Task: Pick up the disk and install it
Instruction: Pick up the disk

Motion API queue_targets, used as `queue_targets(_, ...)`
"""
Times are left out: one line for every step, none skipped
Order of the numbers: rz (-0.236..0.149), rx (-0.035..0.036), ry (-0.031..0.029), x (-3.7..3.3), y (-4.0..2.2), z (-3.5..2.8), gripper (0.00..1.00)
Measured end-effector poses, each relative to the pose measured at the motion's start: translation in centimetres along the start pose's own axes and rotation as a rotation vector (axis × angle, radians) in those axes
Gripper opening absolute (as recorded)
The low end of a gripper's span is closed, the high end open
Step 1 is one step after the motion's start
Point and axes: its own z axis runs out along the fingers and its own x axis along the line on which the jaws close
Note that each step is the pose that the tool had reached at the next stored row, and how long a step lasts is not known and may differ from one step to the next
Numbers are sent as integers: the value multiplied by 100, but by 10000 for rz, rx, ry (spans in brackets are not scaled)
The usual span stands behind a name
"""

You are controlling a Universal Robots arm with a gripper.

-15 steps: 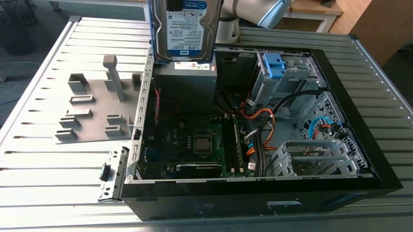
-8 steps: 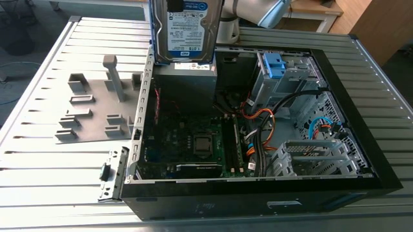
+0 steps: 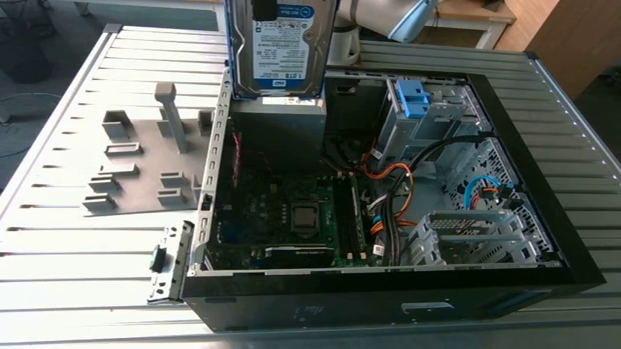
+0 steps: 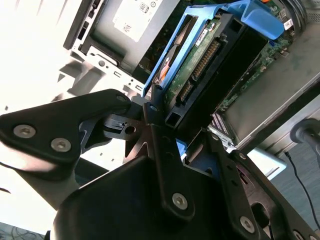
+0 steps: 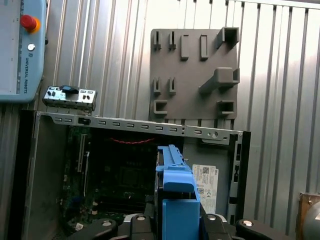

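1. Closed tight on the disk [image 3: 276, 47], the hand [image 4: 166, 125] grips it by one end of its blue bracket [image 5: 175, 182] — the drive hangs clear above the open computer case [image 3: 536, 182], touching nothing else.
2. The disk's long axis stands upright with its label facing the exterior view. The grey power supply [image 3: 281, 127] sits directly beneath it.
3. The silver drive cage [image 3: 432, 120], with its blue latch, lies lower than the disk and toward the exterior view's right — near it, but apart.
4. Orange and black cables [image 3: 388, 193] loop through the case just beside that cage. By my reckoning they are the likeliest thing to snag.
5. A grey fixture plate [image 3: 136, 167] lies on the counter [image 3: 68, 247], to the exterior view's left of the case and well away from the disk.
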Motion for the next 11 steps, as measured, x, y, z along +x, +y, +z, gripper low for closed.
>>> queue_targets(0, 0, 0, 8, -1, 0, 37)
queue_targets(0, 0, 0, 18, -2, 1, 37)
queue_targets(0, 0, 1, 27, -4, 1, 37)
queue_targets(0, 0, 0, 37, -5, 1, 37)
queue_targets(0, 0, 0, 47, -7, 2, 37)
queue_targets(0, 0, 0, 58, -10, 2, 37)
queue_targets(0, 0, 0, 67, -14, 3, 37)
queue_targets(0, -1, 0, 76, -20, 3, 37)
queue_targets(0, -1, 0, 84, -26, 3, 37)
queue_targets(0, -1, 0, 91, -32, 4, 37)
queue_targets(1, -1, 0, 98, -39, 5, 37)
